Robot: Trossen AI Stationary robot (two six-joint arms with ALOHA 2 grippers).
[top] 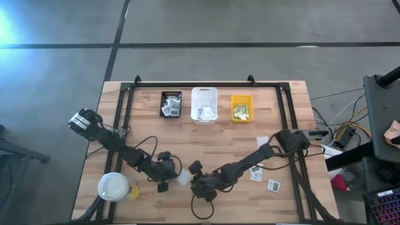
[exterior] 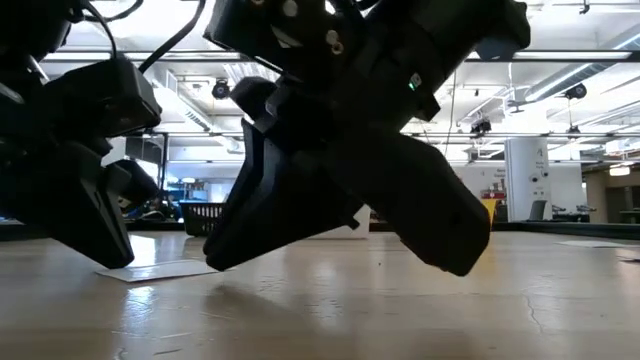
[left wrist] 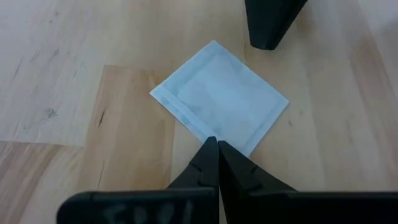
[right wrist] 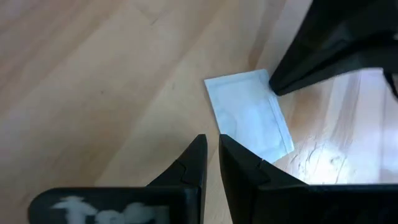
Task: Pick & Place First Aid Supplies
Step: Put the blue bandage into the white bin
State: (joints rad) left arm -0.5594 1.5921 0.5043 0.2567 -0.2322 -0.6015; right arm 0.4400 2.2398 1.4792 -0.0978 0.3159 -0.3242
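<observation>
Near the table's [top: 237,140] front edge, a white packet [left wrist: 221,99] lies flat between both arms. Left gripper [left wrist: 214,144] has its fingers clenched on the packet's corner. Right gripper [right wrist: 211,144], fingers nearly closed and empty, hovers just beside it.

Packet [top: 183,177] on table [top: 219,140], between left gripper [top: 169,178] and right gripper [top: 195,178].

floor [top: 250,25]: grey concrete, dark seams | ceiling [exterior: 560,40]: strip lights | pillar [exterior: 522,178]: white
</observation>
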